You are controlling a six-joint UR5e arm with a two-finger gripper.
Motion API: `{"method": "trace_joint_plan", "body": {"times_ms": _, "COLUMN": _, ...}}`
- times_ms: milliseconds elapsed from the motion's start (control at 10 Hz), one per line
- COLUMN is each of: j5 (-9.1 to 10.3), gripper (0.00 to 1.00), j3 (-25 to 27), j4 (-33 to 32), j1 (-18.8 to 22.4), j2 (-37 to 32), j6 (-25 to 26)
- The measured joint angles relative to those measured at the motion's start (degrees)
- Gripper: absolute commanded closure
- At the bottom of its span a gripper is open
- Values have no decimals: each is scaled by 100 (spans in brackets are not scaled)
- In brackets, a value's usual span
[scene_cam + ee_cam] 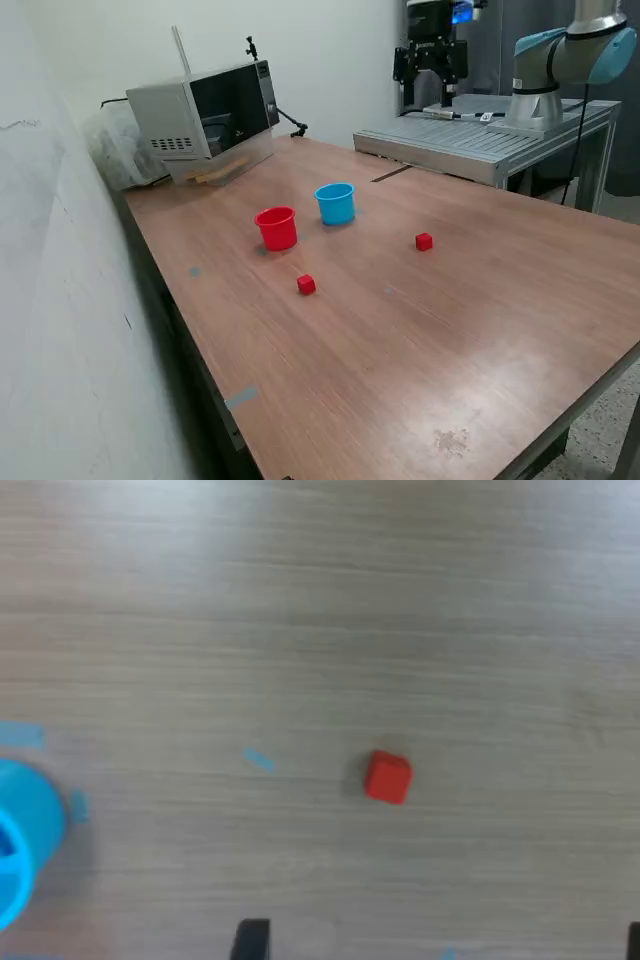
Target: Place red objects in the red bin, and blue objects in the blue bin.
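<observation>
wood table [480,330], red cube [424,241] apart from blue cup [335,203]

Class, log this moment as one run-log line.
gripper: raised, empty | red cubes: on table | red cup, blue cup: upright

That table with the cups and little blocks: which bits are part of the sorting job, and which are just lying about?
Part of the job:
- red cup
- light blue cup
- red cube nearer the red cup
- second red cube
- claw, raised at the back

Just lying about:
- microwave-like box
- tape scraps

No blue cubes lie loose on the wooden table.
</observation>
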Motion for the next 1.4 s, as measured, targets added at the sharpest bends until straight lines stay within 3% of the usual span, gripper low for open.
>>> {"method": "trace_joint_plan", "body": {"times_ms": 500, "j5": -37, "gripper": 0, "j3": -34, "j4": -1132, "j1": 206, "j2": 1318, "j6": 925}}
{"method": "trace_joint_plan", "body": {"times_ms": 900, "j5": -38, "gripper": 0, "j3": -127, "j4": -1664, "j1": 183, "j2": 2022, "j6": 1104}}
{"method": "trace_joint_plan", "body": {"times_ms": 1400, "j5": 3, "gripper": 0, "j3": -128, "j4": -1906, "j1": 150, "j2": 2275, "j6": 1130}}
